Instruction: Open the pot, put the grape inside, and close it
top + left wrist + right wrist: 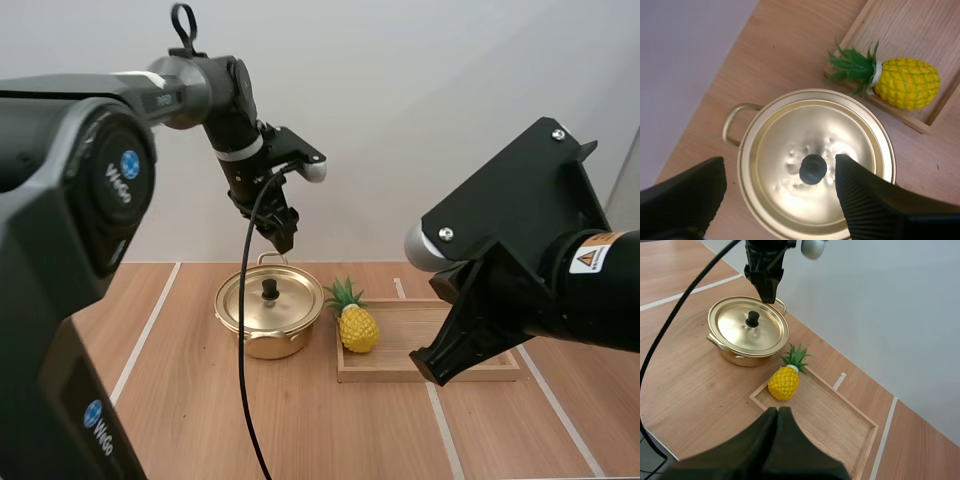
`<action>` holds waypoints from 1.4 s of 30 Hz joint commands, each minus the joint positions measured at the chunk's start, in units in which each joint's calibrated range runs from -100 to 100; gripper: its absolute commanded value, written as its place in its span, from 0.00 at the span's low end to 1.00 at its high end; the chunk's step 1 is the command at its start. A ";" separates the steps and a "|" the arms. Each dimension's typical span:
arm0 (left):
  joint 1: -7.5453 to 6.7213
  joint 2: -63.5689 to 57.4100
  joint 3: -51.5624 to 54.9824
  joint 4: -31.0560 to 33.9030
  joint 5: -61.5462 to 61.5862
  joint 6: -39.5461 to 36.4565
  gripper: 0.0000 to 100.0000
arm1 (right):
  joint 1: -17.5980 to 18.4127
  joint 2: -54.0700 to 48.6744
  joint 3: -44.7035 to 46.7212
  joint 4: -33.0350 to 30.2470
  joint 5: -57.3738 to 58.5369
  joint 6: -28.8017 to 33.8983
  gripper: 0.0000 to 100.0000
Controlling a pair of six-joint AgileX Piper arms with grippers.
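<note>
A gold pot point(268, 328) stands on the table with its lid point(790, 135) on; the lid has a black knob point(813, 169). My left gripper point(780, 165) hangs open a little above the lid, its fingers spread to either side of the knob and apart from it. From the high view the left gripper point(281, 238) points down at a slant over the pot. A yellow pineapple point(357, 326) with green leaves lies at the left end of a wooden tray point(470, 362). I see no grapes. My right gripper point(777, 412) is shut on nothing, hovering over the tray's near edge.
The tray point(840, 425) sits just right of the pot point(747, 330), with the pineapple point(784, 381) in its left end. White tape lines point(150, 325) cross the wooden table. My right arm point(540, 270) is raised over the tray's right side.
</note>
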 commanded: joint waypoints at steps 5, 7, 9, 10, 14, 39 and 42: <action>-0.21 -14.48 -2.78 -0.24 0.00 -5.76 1.00 | -0.20 -0.58 -0.16 0.46 0.00 0.49 0.00; -0.21 -18.64 -2.96 -0.24 0.00 -7.00 1.00 | -0.20 -0.58 -0.16 0.46 0.00 0.49 0.00; -0.14 -23.25 -2.96 -0.21 0.00 -9.44 1.00 | -0.20 -0.58 -0.16 -0.06 0.00 0.48 0.00; -0.14 -25.51 -2.96 0.02 0.00 -10.71 1.00 | -0.20 -0.58 -0.16 -0.31 0.00 0.48 0.00; -0.14 -33.61 -2.96 1.66 0.00 -14.44 1.00 | -0.20 -0.58 -0.16 -1.11 0.00 0.48 0.00; -0.14 -69.77 0.71 1.15 0.00 -27.07 0.00 | -0.20 -0.58 -0.16 1.95 0.00 0.58 0.00; -0.14 -74.69 7.31 1.15 0.00 -28.70 0.00 | -0.20 -0.58 -0.16 2.20 0.00 1.81 0.00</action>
